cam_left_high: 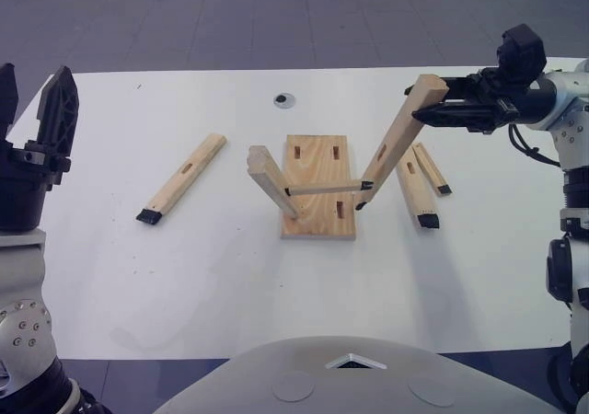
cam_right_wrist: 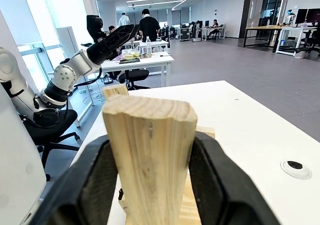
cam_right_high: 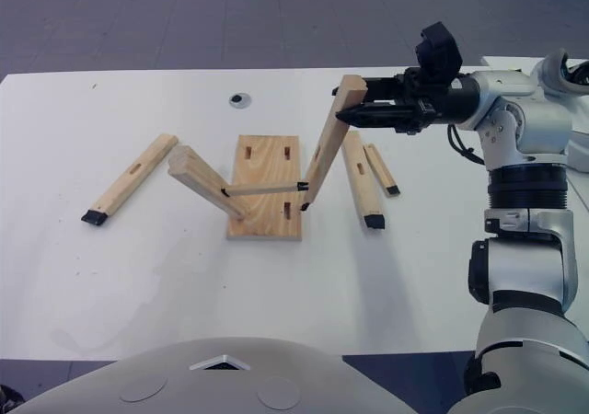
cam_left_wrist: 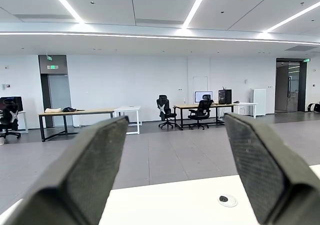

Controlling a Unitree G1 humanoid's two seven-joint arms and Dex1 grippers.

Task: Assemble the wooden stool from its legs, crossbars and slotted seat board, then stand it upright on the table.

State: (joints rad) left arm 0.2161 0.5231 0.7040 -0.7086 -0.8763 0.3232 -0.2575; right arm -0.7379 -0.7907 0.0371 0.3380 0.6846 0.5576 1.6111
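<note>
Jaws of the right gripper [cam_left_high: 421, 101] are pinching the top end of a tilted leg [cam_left_high: 391, 147] whose foot is at the right edge of the slotted seat board [cam_left_high: 317, 219], and a thin crossbar [cam_left_high: 327, 189] reaches toward it from a second leg [cam_left_high: 271, 179] leaning at the board's left edge. Left gripper [cam_left_high: 32, 110] hangs over the desk's [cam_left_high: 184, 285] left end with jaws spread wide. One loose leg [cam_left_high: 182, 178] lies left of the board, two more pieces [cam_left_high: 416, 193] just right of it.
</note>
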